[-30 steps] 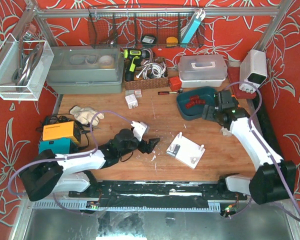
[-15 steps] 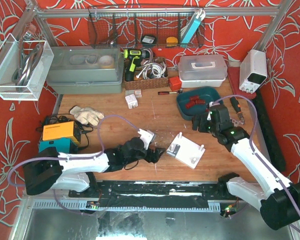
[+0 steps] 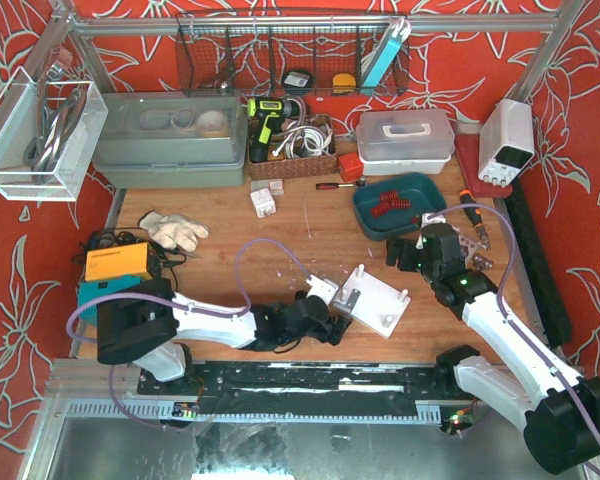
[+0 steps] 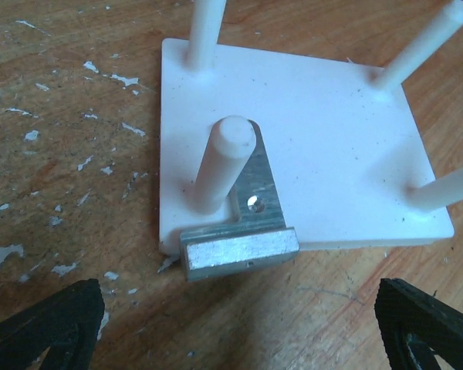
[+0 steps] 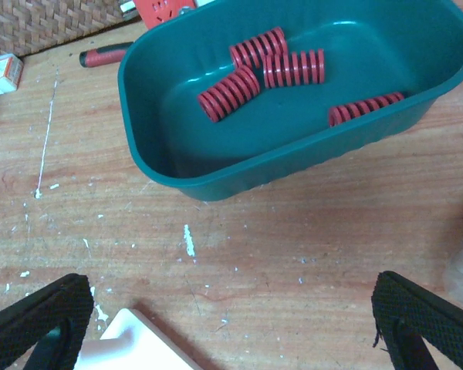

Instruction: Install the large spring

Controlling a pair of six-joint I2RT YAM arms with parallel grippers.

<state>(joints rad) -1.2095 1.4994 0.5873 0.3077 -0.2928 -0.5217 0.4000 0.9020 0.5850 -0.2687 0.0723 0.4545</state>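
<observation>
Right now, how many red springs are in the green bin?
4, all loose in the green bin: three thick springs bunched near its middle and one thinner spring along the near right wall. Nothing seems hidden, though the near wall covers some floor.

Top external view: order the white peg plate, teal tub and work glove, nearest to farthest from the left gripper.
1. White peg plate, just right of the left gripper.
2. Teal tub, back right.
3. Work glove, back left.
</observation>
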